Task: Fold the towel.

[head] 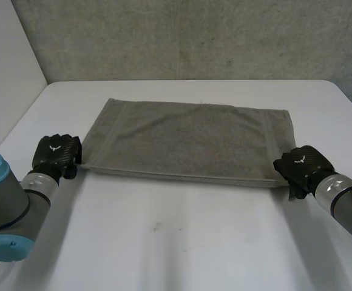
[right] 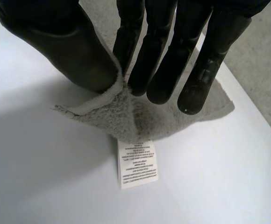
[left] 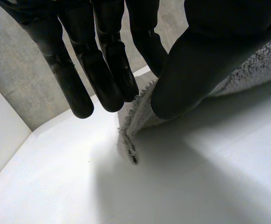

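A grey-brown towel (head: 188, 139) lies on the white table (head: 182, 242) with its near edge held up, folded into a wide rectangle with its doubled edge toward me. My left hand (head: 56, 154) sits at the towel's near left corner. In the left wrist view the thumb (left: 196, 70) presses the towel's corner (left: 131, 126) against the fingers, and the corner's tip hangs just off the table. My right hand (head: 303, 167) is at the near right corner. In the right wrist view its thumb (right: 70, 51) and fingers pinch the lifted corner (right: 145, 116), and a white care label (right: 138, 163) hangs from the towel below it.
A grey concrete-like wall (head: 194, 36) stands behind the table's far edge. A white panel (head: 6, 73) closes the left side. Bare table stretches in front of the towel, between my two arms.
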Robot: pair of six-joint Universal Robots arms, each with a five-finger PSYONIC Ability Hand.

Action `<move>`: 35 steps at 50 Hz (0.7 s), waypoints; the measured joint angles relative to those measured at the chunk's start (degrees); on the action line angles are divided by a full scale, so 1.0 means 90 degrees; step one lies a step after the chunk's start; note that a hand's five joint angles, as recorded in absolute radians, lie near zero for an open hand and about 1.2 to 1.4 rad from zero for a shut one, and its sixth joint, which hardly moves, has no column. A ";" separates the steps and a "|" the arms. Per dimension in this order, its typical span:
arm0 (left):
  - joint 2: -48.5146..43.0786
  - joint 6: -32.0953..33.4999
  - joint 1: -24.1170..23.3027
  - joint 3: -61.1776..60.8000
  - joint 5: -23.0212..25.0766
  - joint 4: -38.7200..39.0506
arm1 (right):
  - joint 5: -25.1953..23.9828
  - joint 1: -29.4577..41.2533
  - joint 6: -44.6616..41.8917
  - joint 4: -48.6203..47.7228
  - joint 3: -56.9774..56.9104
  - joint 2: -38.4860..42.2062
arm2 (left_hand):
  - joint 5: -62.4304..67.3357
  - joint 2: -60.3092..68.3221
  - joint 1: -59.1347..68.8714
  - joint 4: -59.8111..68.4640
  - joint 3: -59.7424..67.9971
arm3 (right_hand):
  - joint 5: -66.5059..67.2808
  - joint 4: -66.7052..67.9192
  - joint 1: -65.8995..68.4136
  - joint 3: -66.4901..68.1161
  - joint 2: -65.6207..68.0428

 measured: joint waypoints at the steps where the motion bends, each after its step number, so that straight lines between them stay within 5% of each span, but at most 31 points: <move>1: -0.0020 -0.0002 -0.0002 -0.0002 0.0000 0.0030 | 0.0014 -0.0017 0.0019 -0.0016 0.0011 0.0031 | 0.0066 0.0116 0.0104 0.0112 0.0113 | -0.0960 -0.0958 -0.0970 -0.0967 -0.0961; 5: -0.0065 -0.0007 -0.0009 0.0002 0.0003 0.0096 | 0.0090 -0.0065 0.0238 -0.0057 -0.0010 0.0164 | 0.0389 0.0456 0.0348 0.0457 0.0453 | -0.2950 -0.2872 -0.2860 -0.2891 -0.2729; 13: -0.0023 -0.0017 -0.0006 0.0032 0.0004 0.0106 | 0.0269 -0.0194 0.0971 0.0075 -0.0216 0.0333 | 0.0508 0.0591 0.0436 0.0598 0.0591 | -0.2964 -0.2930 -0.2854 -0.2897 -0.2715; 15: -0.0013 -0.0018 -0.0003 0.0033 0.0006 0.0103 | 0.0316 -0.0252 0.1093 0.0173 -0.0276 0.0347 | 0.0524 0.0598 0.0439 0.0600 0.0597 | -0.2535 -0.2626 -0.2543 -0.2680 -0.2512; 19: -0.0004 -0.0020 -0.0001 0.0026 0.0011 0.0094 | 0.0348 -0.0387 0.1184 0.0364 -0.0356 0.0331 | 0.0536 0.0602 0.0446 0.0602 0.0601 | 0.0566 0.0536 0.0704 0.0591 0.0841; 21: -0.0002 -0.0020 0.0000 0.0021 0.0014 0.0092 | 0.0336 -0.0431 0.1180 0.0414 -0.0371 0.0314 | 0.0536 0.0603 0.0450 0.0602 0.0602 | 0.1185 0.1185 0.1149 0.1170 0.1360; 27: -0.0002 -0.0020 0.0001 0.0007 0.0029 0.0098 | 0.0260 -0.0501 0.1100 0.0470 -0.0361 0.0212 | 0.0459 0.0359 0.0376 0.0411 0.0415 | 0.1223 0.1243 0.1149 0.1221 0.1366; 35: -0.0081 -0.0013 0.0000 0.0022 0.0043 0.0108 | 0.0235 -0.0461 0.1005 0.0410 -0.0292 0.0154 | -0.2433 -0.2460 -0.2449 -0.2440 -0.2429 | 0.1264 0.1243 0.1149 0.1221 0.1366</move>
